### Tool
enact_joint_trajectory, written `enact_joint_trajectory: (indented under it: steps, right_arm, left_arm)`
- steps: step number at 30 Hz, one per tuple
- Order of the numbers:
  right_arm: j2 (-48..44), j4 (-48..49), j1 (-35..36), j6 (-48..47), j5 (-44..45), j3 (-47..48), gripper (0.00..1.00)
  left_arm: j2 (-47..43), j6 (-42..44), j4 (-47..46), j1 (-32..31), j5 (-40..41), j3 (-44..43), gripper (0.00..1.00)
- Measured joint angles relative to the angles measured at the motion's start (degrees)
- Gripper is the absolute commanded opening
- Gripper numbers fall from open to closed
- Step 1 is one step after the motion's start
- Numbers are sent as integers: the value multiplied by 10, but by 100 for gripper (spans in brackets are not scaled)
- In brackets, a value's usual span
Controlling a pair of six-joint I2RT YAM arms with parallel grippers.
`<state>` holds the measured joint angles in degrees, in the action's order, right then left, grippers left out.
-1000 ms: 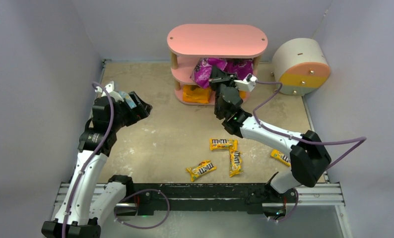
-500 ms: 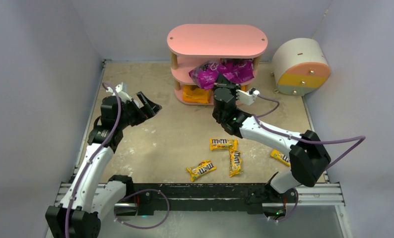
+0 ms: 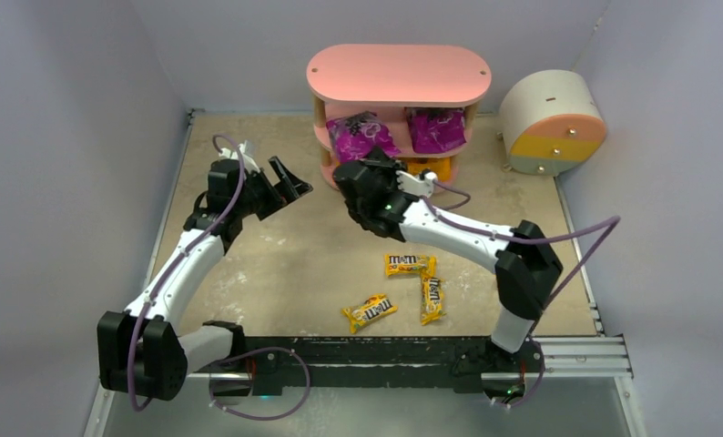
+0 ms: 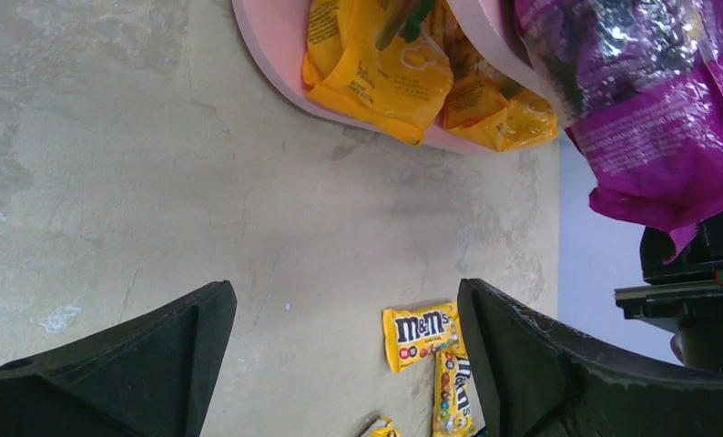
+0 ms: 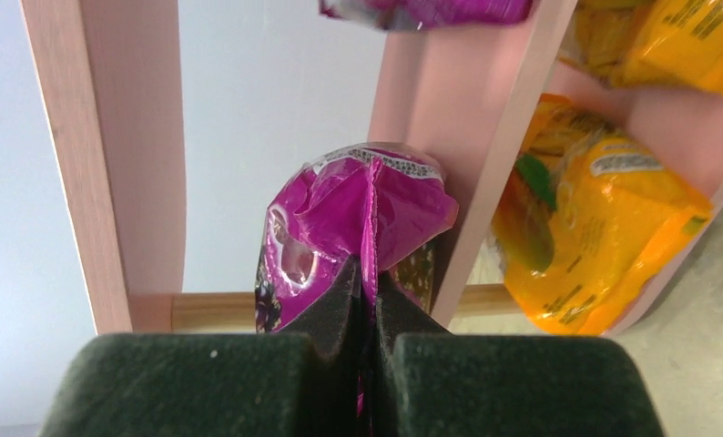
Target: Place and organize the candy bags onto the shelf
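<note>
The pink shelf (image 3: pixel 399 73) stands at the back. Two magenta bags (image 3: pixel 356 135) (image 3: pixel 436 129) lie side by side on its middle board. Orange bags (image 3: pixel 428 167) sit on the bottom board, also in the left wrist view (image 4: pixel 376 68) and the right wrist view (image 5: pixel 604 237). My right gripper (image 3: pixel 365 162) (image 5: pixel 367 273) is shut on the edge of the left magenta bag (image 5: pixel 358 214) at the shelf front. My left gripper (image 3: pixel 294 178) (image 4: pixel 346 300) is open and empty, left of the shelf. Four yellow M&M's packets (image 3: pixel 409 264) (image 3: pixel 432 299) (image 3: pixel 369 311) lie on the table; three show in the left wrist view (image 4: pixel 422 335).
A round cream drawer unit (image 3: pixel 551 123) with yellow and pink fronts stands right of the shelf. Grey walls close in the table on three sides. The right arm's elbow (image 3: pixel 526 264) hangs over the table's right part.
My right gripper has moved left along the shelf with the magenta bag, so the two magenta bags now lie apart. My left gripper has moved right, toward the shelf.
</note>
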<state>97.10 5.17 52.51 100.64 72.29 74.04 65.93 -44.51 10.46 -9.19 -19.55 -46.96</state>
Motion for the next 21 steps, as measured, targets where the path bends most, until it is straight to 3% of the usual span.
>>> enact_joint_trajectory:
  steps: [3,9,13,15,21]
  right_arm:
    - [65,-152,15,86,28,109,0]
    - [224,-525,23,166,54,361,0]
    - [245,-604,25,192,68,371,2]
    - [235,-615,26,199,75,353,9]
    - [225,-632,24,202,81,335,16]
  left_arm:
    - [3,2,-1,0,6,-7,98]
    - [38,13,-2,1,21,-42,93]
    - [106,20,-17,1,2,-91,86]
    - [138,21,-30,2,-10,-116,84]
    - [212,6,-99,2,-60,-160,71]
